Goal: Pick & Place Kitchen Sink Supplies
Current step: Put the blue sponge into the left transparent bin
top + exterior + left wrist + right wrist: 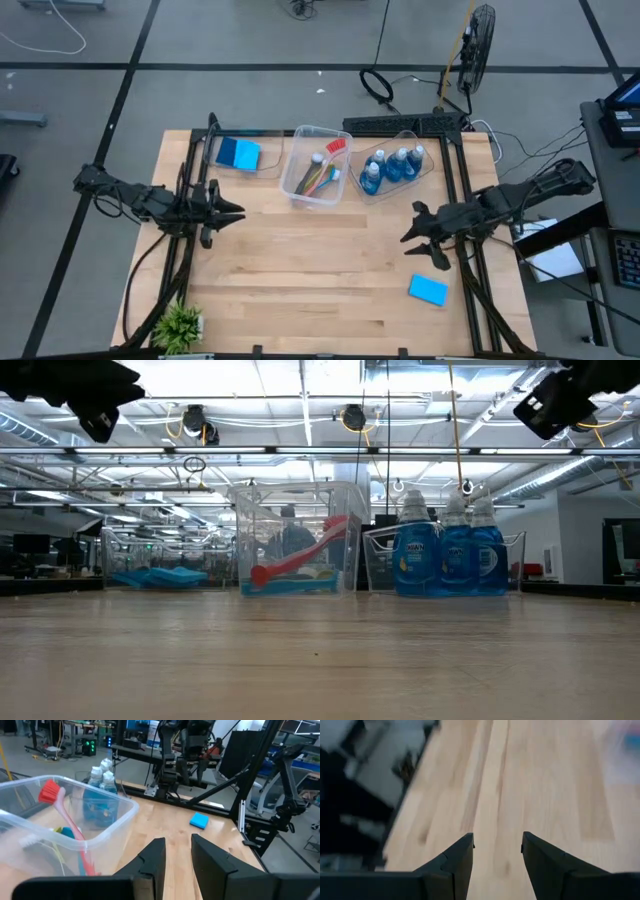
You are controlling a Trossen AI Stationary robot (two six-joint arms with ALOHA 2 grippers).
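A pale wood-plank table carries three clear plastic bins. One holds flat blue sponges, the middle one slim brushes whose number I cannot tell, the third four bottles of blue liquid. One more sponge lies loose near the right gripper. The left gripper hangs empty, fingers slightly apart; the right's stand wider, also empty. Only the high view shows the plant.

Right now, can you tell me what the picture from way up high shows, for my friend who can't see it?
Three clear bins at the wooden table's far edge hold sponges, brushes and blue bottles. One blue sponge lies loose near the open right gripper; the slightly open left gripper hovers opposite.
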